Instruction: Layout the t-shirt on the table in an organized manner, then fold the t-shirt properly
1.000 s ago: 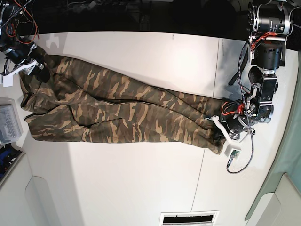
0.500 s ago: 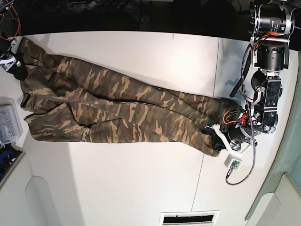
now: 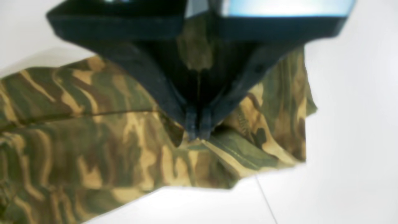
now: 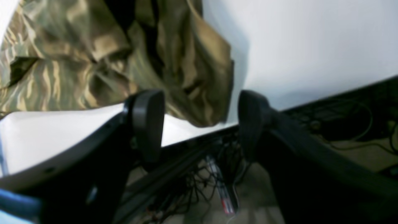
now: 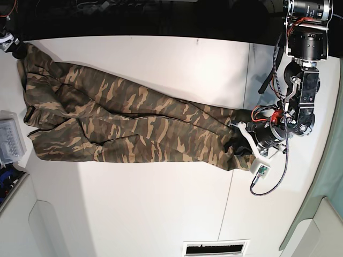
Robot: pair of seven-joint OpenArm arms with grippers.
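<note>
Now t-shirt (image 5: 134, 126) stretched flat across desk (image 5: 161, 214).
Left hand (image 3: 197, 132) pinching shirt's end; right hand (image 4: 199, 124) spread, holding nothing.

The t-shirt (image 5: 134, 128) wears a camouflage print of olive green, brown and tan patches, the worktop (image 5: 161, 214) is plain white with a thin dark seam line, and both the left end effector (image 3: 197, 132) and the right end effector (image 4: 199, 124) are black.
</note>
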